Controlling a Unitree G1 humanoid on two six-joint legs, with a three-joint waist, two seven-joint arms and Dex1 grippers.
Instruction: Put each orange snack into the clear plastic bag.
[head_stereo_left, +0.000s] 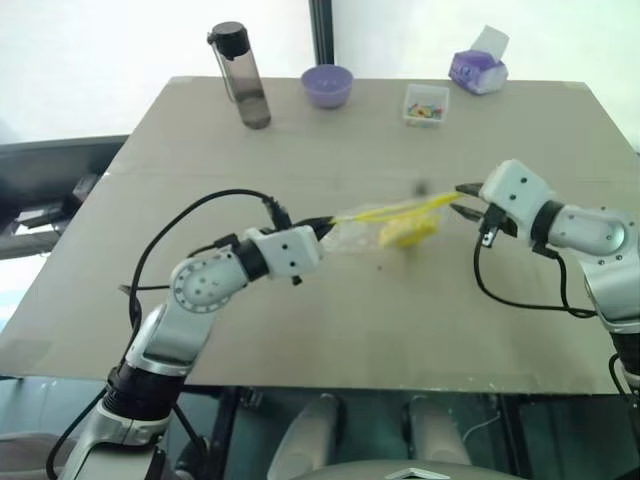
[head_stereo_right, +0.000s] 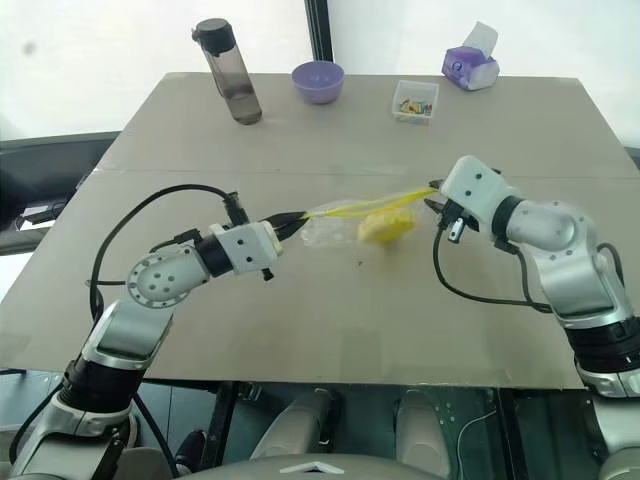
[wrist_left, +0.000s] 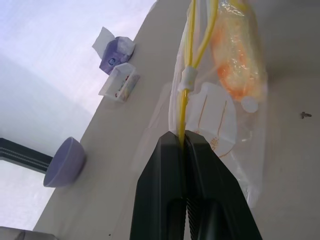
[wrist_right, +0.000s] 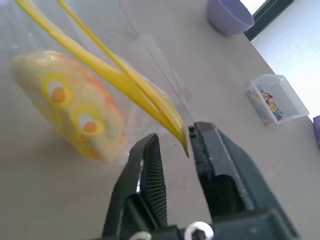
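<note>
Mid-frame, the clear plastic bag with the orange snack inside is clamped by the left gripper; the right gripper stands parted, so sagging and spillage are risked.

Snack in bag, between claws.

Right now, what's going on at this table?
The robot holds the clear plastic bag up between its two arms over the table, with the orange snack already inside it. The left tool is shut on one end of the bag's yellow strip. The right tool stands open at the strip's other end, which sits between its fingers.
</note>
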